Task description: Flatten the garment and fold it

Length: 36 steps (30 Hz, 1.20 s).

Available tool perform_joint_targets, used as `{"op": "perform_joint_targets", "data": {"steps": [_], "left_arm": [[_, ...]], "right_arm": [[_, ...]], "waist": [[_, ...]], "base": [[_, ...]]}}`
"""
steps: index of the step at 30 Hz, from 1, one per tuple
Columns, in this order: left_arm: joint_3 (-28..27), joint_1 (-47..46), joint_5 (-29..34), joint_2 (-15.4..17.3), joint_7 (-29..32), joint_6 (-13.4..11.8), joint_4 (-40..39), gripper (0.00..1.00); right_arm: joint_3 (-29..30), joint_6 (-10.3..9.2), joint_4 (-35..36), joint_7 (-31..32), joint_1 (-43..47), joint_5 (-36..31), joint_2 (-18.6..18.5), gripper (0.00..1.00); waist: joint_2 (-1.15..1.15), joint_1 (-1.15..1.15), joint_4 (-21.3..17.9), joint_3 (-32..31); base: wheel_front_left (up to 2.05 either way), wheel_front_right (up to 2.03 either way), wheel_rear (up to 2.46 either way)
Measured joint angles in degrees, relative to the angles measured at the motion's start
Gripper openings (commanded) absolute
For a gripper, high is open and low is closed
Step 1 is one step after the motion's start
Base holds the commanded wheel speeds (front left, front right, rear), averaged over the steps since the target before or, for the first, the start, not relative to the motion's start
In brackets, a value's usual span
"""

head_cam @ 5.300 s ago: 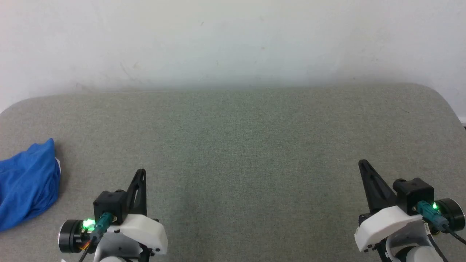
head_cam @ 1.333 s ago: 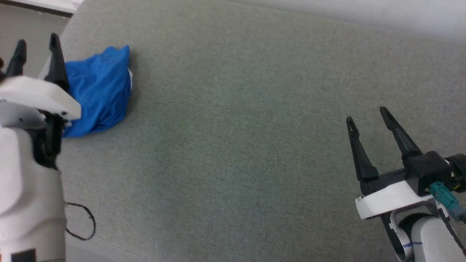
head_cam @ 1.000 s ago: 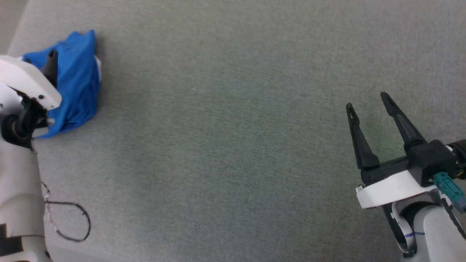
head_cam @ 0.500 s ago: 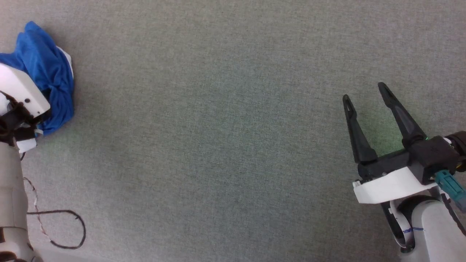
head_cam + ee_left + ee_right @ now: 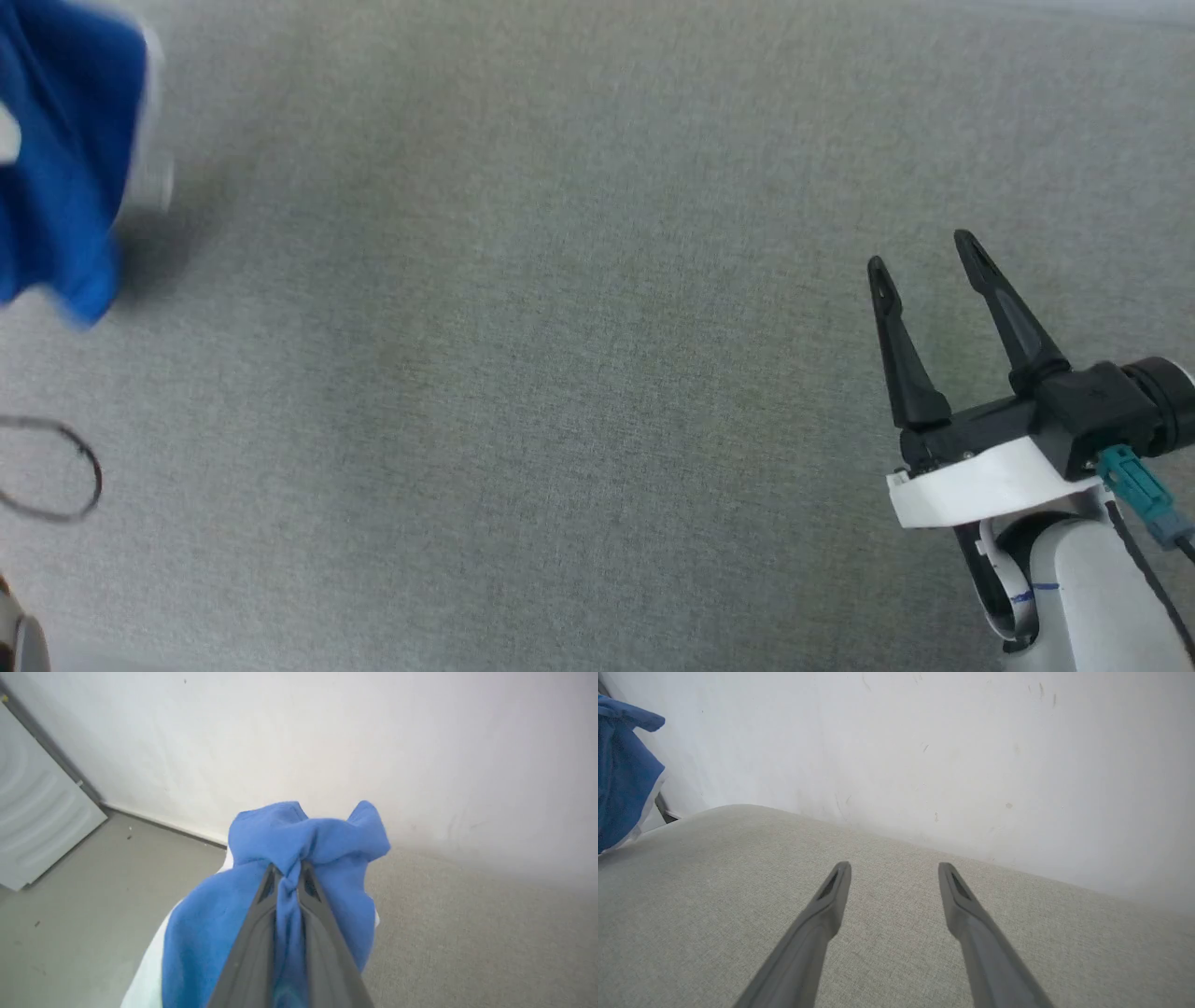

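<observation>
Our left end effector (image 5: 288, 877) is pressed almost together, pinching a bunched fold of the garment (image 5: 299, 835). The garment hangs as a blue wad at the far left of the counter (image 5: 560, 373) and seems lifted off it. Our right end effector (image 5: 920, 252) is spread and empty over the counter's right side, well apart from the garment. We judge the step in hand to be carrying the garment to the middle. To do that well, we should move slowly so the pinch does not slip and set the wad on bare counter between the arms. The right end effector could then take a second edge to pull it flat. The left wrist view shows the pinch itself, with fabric bulging around both fingers and floor and wall beyond. The head view gives a blue blur with a shadow beneath, plus the free counter ahead. The right wrist view shows the garment's pale edge.
</observation>
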State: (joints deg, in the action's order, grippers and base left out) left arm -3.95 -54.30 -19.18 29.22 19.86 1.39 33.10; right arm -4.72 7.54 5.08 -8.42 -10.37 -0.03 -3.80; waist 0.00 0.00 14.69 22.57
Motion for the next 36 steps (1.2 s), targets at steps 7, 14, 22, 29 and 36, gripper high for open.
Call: {"op": "perform_joint_targets", "data": {"steps": [7, 14, 22, 29, 36], "left_arm": [[5.04, -4.64, 4.21, -1.13, -12.84, 1.51, -3.7, 0.0], [8.04, -5.76, 3.89, -7.57, -20.67, 2.18, -8.12, 0.0], [13.85, -0.9, 2.11, -16.38, -21.93, 2.63, -15.36, 0.0], [20.4, 8.88, 0.37, -22.97, -21.31, 3.09, -21.74, 0.0], [24.93, 30.05, -0.49, -23.32, -20.58, 1.4, -19.36, 0.0]], "right_arm": [[1.6, 0.0, -2.0, -1.72, 1.89, 0.29, 0.73, 1.0], [3.2, 0.0, -2.43, -2.45, 4.08, 3.14, 0.78, 1.0], [4.46, 0.0, -1.36, -2.23, 6.53, 4.37, 0.82, 1.0], [6.01, 0.0, -0.38, -2.21, 8.78, 5.84, 0.8, 1.0], [6.14, 0.0, -0.34, -2.21, 10.12, 6.59, 0.78, 1.0]], "waist": [[0.0, -0.01, -0.88, -5.62], [0.0, -0.01, -3.88, -10.51], [0.0, -0.01, -10.65, -13.44], [0.0, 0.0, -17.03, -14.68], [0.0, 0.0, -21.73, -14.95]], "base": [[0.0, 0.0, 0.0], [0.0, 0.0, 0.0], [0.0, 0.0, 0.0], [0.0, 0.0, 0.0], [0.0, 0.0, 0.0]]}}
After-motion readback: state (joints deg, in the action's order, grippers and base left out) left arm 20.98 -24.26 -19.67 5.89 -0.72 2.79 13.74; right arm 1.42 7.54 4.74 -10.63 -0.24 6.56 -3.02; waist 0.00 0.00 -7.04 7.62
